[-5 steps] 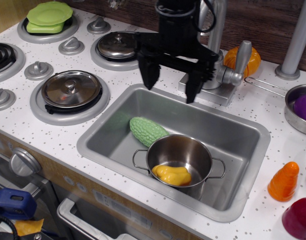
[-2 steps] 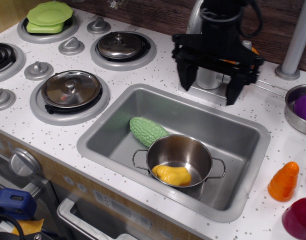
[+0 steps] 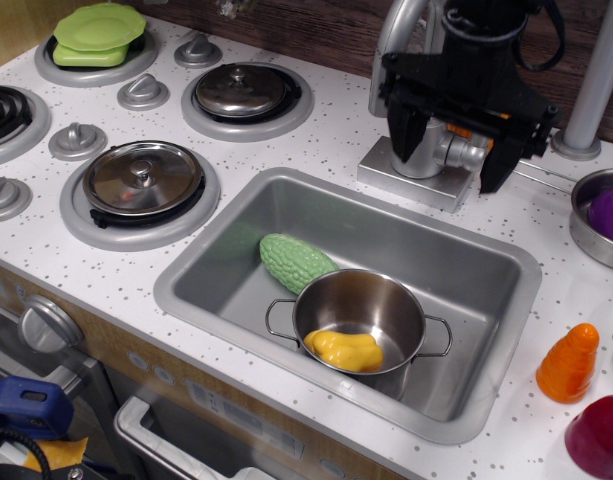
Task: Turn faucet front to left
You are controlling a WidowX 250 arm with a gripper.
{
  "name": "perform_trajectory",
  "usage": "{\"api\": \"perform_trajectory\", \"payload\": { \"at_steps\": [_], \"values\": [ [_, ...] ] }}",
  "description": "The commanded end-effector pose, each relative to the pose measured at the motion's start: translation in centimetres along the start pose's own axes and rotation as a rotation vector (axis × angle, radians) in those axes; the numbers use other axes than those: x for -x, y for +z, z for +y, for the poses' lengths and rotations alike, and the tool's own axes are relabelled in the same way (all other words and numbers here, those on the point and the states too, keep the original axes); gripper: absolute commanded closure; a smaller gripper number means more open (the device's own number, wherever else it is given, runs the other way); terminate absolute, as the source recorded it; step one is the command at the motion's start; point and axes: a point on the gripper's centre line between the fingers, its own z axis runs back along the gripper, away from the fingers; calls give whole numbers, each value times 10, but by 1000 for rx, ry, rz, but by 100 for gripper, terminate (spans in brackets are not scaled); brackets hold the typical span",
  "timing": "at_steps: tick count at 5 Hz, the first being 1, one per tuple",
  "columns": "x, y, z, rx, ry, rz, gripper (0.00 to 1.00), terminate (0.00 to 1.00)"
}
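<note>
While the sink point(image 3: 236, 235) holds a green gourd point(image 3: 294, 261) and a pot point(image 3: 361, 315) with yellow food point(image 3: 344, 349), the gripper point(image 3: 450, 148) hangs released. It hides part of the faucet point(image 3: 422, 168).

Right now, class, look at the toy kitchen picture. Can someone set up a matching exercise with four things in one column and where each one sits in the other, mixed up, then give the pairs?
Things:
1. yellow toy food
2. green bumpy vegetable
3. green plates
4. claw

Places:
A. on the far-left burner
B. around the faucet body, above its base plate
C. inside the steel pot
D. on the sink floor, beside the pot

Pairs: 1-C, 2-D, 3-A, 4-B
</note>
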Motion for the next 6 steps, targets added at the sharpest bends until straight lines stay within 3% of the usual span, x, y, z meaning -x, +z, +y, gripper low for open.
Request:
{"api": "perform_trajectory", "payload": {
  "at_steps": [1,6],
  "values": [
    [-16,12,2,-8,-24,-91,0,0],
    [-32,16,66,34,-146,-84,0,0]
  ]
}}
